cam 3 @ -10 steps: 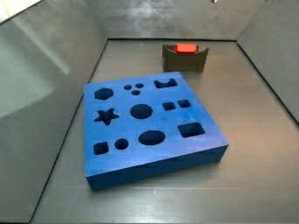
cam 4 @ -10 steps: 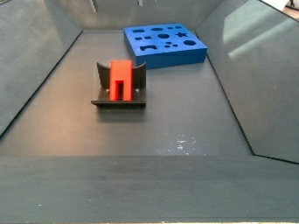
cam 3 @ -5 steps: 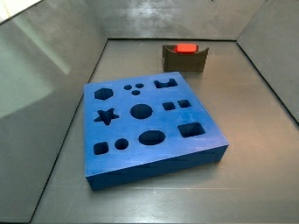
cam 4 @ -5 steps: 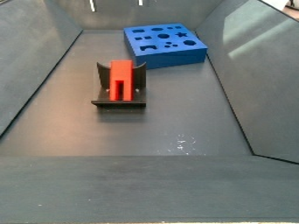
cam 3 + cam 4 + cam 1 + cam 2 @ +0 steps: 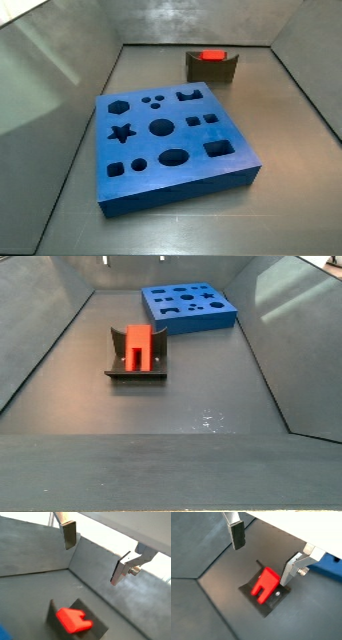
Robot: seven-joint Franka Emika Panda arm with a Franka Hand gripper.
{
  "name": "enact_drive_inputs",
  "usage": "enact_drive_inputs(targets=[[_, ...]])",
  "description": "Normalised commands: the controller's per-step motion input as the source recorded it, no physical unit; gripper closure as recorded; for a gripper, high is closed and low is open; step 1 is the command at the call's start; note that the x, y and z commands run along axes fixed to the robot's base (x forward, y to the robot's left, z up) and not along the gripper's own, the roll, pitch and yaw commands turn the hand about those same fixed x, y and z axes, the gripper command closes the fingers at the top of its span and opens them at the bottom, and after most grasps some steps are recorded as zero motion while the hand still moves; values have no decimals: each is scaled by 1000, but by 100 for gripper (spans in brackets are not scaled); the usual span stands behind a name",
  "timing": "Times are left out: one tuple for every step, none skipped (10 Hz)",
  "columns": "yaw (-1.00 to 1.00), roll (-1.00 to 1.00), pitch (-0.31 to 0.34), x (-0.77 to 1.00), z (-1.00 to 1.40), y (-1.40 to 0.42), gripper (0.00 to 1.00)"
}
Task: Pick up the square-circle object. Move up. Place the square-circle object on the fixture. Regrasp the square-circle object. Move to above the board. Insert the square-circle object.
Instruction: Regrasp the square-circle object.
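Observation:
The red-orange square-circle object (image 5: 211,55) lies on the dark fixture (image 5: 214,71) at the far end of the floor. It shows lengthwise in a side view (image 5: 138,346) on the fixture (image 5: 134,374). In both wrist views the gripper (image 5: 91,564) (image 5: 262,564) is open and empty, well above the object (image 5: 72,620) (image 5: 265,586) and fixture (image 5: 55,608) (image 5: 271,605). Nothing is between its fingers (image 5: 238,536). The blue board (image 5: 187,190) (image 5: 214,319) lies apart from the fixture, and its corner shows in a wrist view (image 5: 331,564).
Grey sloping walls (image 5: 54,60) (image 5: 287,336) enclose the dark floor (image 5: 174,416) on all sides. The board has several shaped holes, among them a star (image 5: 120,131) and a circle (image 5: 160,127).

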Motion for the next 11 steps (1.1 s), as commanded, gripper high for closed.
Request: enact_drive_inputs(targets=[[39,1000,34,67,-19,-30,0],[47,1000,56,77,-18,-32,0],[54,1000,74,84,-16,-32,0],[75,939,114,97,-18,-39,0],[91,689,136,109,-23,-44,0],[108,504,140,111,-24,-47,0],[128,339,133,105,-19,-40,0],[145,232,114,93,-11,-31,0],[147,193,140,33,-1000,74,0],[158,181,119,38,-1000,73,0],[169,175,98,45,-1000,69,0]])
